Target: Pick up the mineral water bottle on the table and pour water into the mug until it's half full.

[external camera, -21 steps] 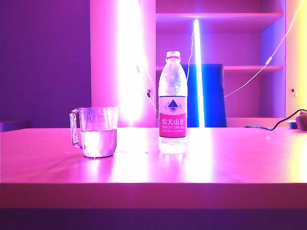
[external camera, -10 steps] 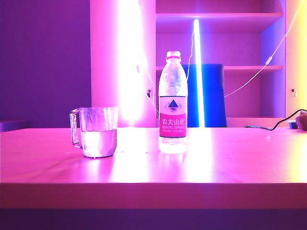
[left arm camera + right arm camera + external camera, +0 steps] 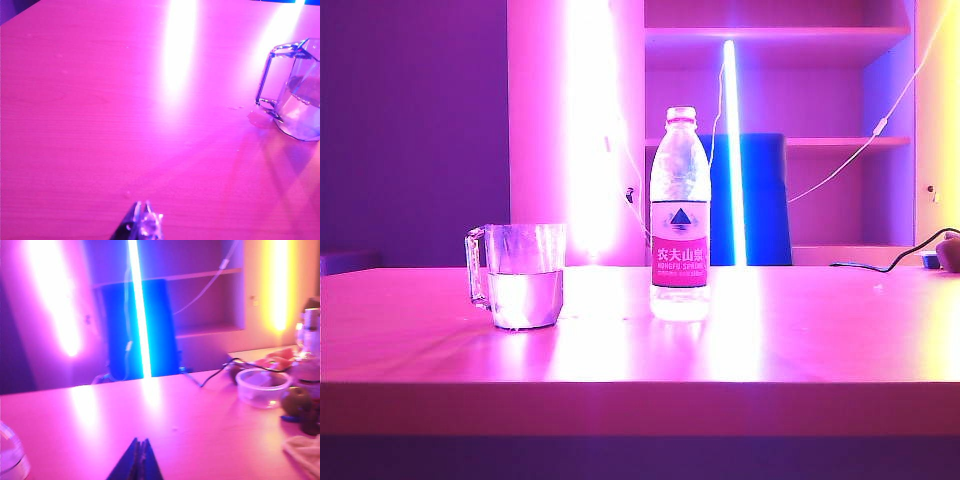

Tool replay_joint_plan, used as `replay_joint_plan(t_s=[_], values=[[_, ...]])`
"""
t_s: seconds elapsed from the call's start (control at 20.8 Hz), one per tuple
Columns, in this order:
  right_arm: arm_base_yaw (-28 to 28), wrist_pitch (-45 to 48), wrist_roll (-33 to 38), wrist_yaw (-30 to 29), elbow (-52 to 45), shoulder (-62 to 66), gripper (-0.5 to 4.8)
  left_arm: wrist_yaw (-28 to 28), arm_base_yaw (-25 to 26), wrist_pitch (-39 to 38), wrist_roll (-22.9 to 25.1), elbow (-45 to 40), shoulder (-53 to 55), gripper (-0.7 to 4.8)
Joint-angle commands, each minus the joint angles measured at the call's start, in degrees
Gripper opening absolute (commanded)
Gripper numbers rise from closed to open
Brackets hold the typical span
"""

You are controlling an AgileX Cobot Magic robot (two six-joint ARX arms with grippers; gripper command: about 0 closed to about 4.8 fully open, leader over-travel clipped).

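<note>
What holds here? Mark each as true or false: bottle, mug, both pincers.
1. The mineral water bottle stands upright on the table. True.
2. The mug is empty. False: it already holds water, about half its height.
3. The mug stands to the right of the bottle in the exterior view. False: it stands to the left, apart from it.
4. The right pincer is shut and holds nothing. True.
5. The left pincer grips the mug's handle. False: it is shut, clear of the mug.
</note>
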Motion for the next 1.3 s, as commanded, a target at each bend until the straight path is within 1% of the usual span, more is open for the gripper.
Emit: replay_joint_plan(t_s=[0.05,0.19,0.39,0.53,0.72,0.91,1.06,1.16,1.3], values=[[-0.04,1.42,-0.55,-3.54,-4.63,-1.70,0.13,0.13,0.00,0.26,0.04,-0.07,0.02,-0.04],[0.11,2.38,-0.46,-5.64,-9.92,-2.34,0.13,0.15,0.00,0.26,0.04,-0.07,0.02,-0.04],[1.51,5.81,-0.46,-5.81,-20.04,-5.31,0.13,0.11,0.00,0.28,0.04,-0.07,0.02,-0.04],[3.17,5.88,-0.46,-5.84,-23.61,-5.31,0.13,0.11,0.00,0.26,0.04,-0.07,0.02,-0.04],[5.44,5.77,-0.46,-5.79,-27.58,-5.31,0.13,0.15,0.02,0.26,0.04,-0.07,0.02,-0.04],[5.35,5.73,-0.46,-5.62,-31.41,-5.31,0.13,0.13,0.02,0.26,0.04,-0.07,0.02,-0.04],[5.33,6.16,-1.16,-4.90,-31.65,-5.31,0.13,0.13,0.02,0.26,0.04,-0.04,0.02,-0.04],[5.07,6.10,-1.09,-2.80,-31.65,-5.31,0.13,0.13,0.02,0.26,0.04,-0.07,0.02,-0.04],[5.03,6.14,-1.11,-2.86,-31.65,-5.31,0.13,0.11,0.02,0.24,0.04,-0.07,0.02,-0.04]])
